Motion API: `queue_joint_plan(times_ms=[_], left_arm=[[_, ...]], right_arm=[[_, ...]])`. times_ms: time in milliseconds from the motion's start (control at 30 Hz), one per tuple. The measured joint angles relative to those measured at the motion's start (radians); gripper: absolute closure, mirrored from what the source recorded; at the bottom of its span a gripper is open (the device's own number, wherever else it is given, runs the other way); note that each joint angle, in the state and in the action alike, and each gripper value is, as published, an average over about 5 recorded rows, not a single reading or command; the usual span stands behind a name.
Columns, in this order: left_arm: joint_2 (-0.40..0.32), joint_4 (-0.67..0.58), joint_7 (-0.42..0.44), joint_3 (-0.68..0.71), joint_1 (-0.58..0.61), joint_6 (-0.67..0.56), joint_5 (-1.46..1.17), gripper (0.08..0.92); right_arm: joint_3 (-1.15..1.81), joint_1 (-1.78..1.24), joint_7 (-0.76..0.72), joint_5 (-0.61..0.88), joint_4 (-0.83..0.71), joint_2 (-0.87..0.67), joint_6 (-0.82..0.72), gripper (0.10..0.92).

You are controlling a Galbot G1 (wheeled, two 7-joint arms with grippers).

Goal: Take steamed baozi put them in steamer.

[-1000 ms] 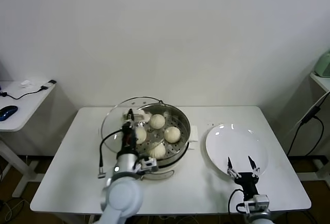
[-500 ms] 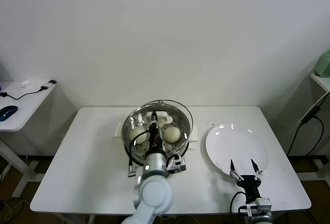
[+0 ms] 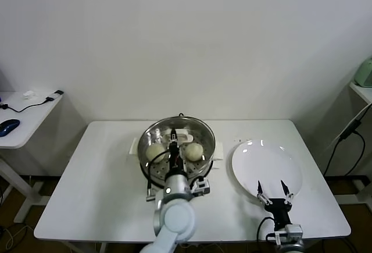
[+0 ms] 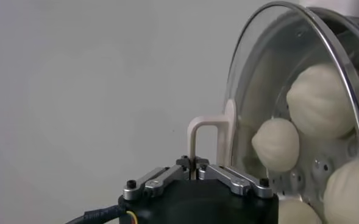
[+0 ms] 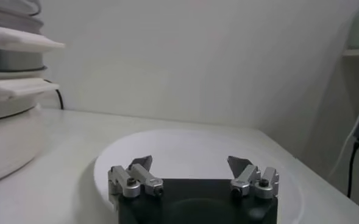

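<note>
This looks like a lab or test room, not a home kitchen. A plain white table [image 3: 87, 177] stands against a bare white wall [image 3: 186, 38], and a side desk [image 3: 23, 125] carries a computer mouse [image 3: 8, 127] and cables [image 3: 35, 103].

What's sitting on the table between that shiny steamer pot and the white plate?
Nothing: in the head view, only a narrow strip of bare table separates the steamer from the plate.

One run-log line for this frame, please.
left pincer: shut on lid handle, over steamer | baozi: in steamer | right pincer: open, idle at plate | plate: bare
</note>
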Motion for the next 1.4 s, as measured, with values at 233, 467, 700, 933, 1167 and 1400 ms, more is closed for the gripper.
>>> queue_joint_plan(times_ms=[233,467,700,933,1167,1400], left_arm=[[0.011,0.011,-0.005,-0.008,-0.006,-0.001,0.001,0.868],[0.011,0.02,-0.018,-0.004,0.0,-0.005,0.005,0.868],[0.01,0.038,-0.029,-0.007,-0.002,-0.01,0.007,0.868],[0.018,0.043,-0.033,-0.011,0.002,-0.016,0.009,0.861],[0.028,0.029,-0.03,-0.001,0.009,-0.017,-0.007,0.702],[0.054,-0.028,-0.014,0.014,0.028,-0.024,-0.044,0.503]], right_arm=[[0.0,0.004,0.0,-0.005,0.006,-0.003,0.002,0.203],[0.003,0.002,-0.001,-0.01,0.005,0.0,0.008,0.203],[0.015,0.002,-0.004,-0.015,0.004,0.004,0.016,0.203],[0.021,0.005,-0.007,-0.018,0.004,0.004,0.018,0.203],[0.021,0.011,-0.011,-0.022,0.007,0.004,0.016,0.203],[0.019,0.015,-0.016,-0.023,0.015,0.004,0.005,0.203]])
